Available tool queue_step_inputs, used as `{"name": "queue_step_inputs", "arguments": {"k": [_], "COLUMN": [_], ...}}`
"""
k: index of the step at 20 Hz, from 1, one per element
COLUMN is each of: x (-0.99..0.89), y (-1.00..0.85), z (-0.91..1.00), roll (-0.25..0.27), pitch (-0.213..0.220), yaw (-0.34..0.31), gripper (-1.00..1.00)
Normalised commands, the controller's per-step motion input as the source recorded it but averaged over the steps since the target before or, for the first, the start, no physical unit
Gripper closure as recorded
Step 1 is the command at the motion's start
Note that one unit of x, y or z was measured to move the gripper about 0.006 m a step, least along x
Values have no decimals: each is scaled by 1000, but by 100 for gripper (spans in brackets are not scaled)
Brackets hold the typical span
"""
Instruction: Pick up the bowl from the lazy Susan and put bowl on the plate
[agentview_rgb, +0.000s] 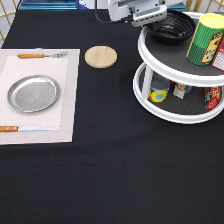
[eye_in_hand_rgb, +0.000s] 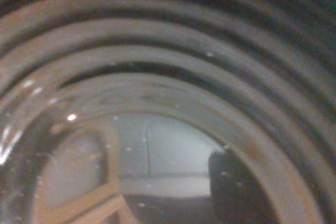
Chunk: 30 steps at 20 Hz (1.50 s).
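The glossy black bowl sits on the top tier of the white two-tier lazy Susan at the exterior view's top right. My gripper is at the bowl's left rim, its white hand low over the bowl. The wrist view is filled by the bowl's shiny ridged inner wall from very close. The silver plate lies empty on a pale placemat at the exterior view's left, far from the gripper.
A round wooden coaster lies between the placemat and the lazy Susan. A fork and a knife flank the plate. A green can stands beside the bowl on the top tier. Small cans stand on the lower tier.
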Motion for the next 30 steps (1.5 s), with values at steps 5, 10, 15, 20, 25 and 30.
{"name": "queue_step_inputs", "arguments": {"k": [5, 10, 15, 20, 25, 30], "x": [48, 84, 141, 173, 273, 191], "y": [-78, -295, -646, -874, -875, -666], "z": [107, 838, 970, 497, 13, -23], "roll": [-56, 19, 68, 59, 13, 9], "pitch": [-23, 59, 16, -56, -153, -183], "yaw": [-36, -18, -72, -33, -43, -124], "gripper": [100, 100, 100, 100, 100, 100]}}
